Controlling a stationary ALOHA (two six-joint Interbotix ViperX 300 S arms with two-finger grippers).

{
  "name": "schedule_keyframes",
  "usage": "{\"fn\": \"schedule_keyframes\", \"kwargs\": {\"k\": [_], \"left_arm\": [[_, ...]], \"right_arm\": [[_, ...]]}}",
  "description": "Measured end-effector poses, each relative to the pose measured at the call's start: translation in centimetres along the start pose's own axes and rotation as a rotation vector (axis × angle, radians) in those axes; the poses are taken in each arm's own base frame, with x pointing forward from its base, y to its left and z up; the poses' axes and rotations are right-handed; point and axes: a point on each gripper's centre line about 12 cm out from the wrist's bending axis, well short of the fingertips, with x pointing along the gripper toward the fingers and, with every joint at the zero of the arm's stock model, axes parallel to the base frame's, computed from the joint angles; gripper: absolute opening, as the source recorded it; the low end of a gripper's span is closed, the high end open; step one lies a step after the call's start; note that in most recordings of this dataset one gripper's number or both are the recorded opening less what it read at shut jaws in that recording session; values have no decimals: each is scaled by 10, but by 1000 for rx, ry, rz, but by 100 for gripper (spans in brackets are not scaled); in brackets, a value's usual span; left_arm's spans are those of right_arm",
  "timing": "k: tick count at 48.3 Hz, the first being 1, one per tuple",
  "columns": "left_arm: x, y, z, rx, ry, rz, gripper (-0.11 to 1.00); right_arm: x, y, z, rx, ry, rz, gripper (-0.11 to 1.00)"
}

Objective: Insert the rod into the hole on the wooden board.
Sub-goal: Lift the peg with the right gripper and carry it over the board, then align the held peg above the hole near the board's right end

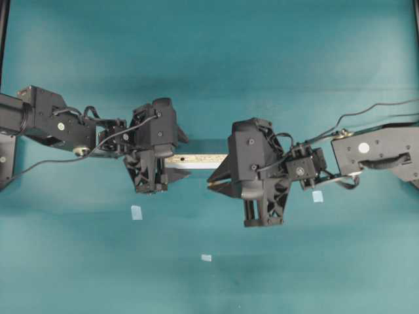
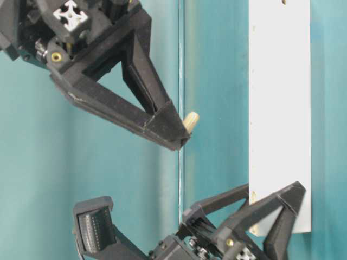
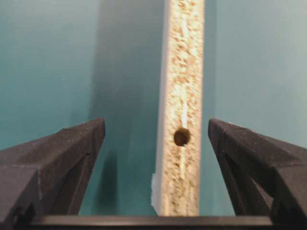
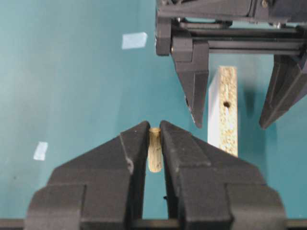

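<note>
Nearest my right wrist camera, the right gripper (image 4: 154, 128) is clamped on the rod (image 4: 154, 149), its tip poking out between the jaws. Beyond it my left gripper (image 4: 233, 123) stands wide, straddling the wooden board (image 4: 228, 110) on edge, hole (image 4: 226, 103) facing up.

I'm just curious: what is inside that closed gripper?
The right gripper pinches a short wooden rod between its fingers. Its tip pokes out in front; the sides pressed against the fingers are hidden.
</note>
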Motion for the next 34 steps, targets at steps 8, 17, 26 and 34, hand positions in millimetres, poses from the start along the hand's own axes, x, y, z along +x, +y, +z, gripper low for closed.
{"fn": "schedule_keyframes", "kwargs": {"k": [8,17,26,34], "left_arm": [[0,0,2,13,-8,1,97],[1,0,7,16,-20,0,90],[1,0,9,14,-23,0,88],[1,-2,8,17,-23,-4,83]], "right_arm": [[-3,-9,-8,10,-3,-7,12],[-12,-22,-10,28,-40,-14,12],[-23,-37,-14,49,-82,-22,12],[-29,-46,-16,62,-112,-26,12]]}}
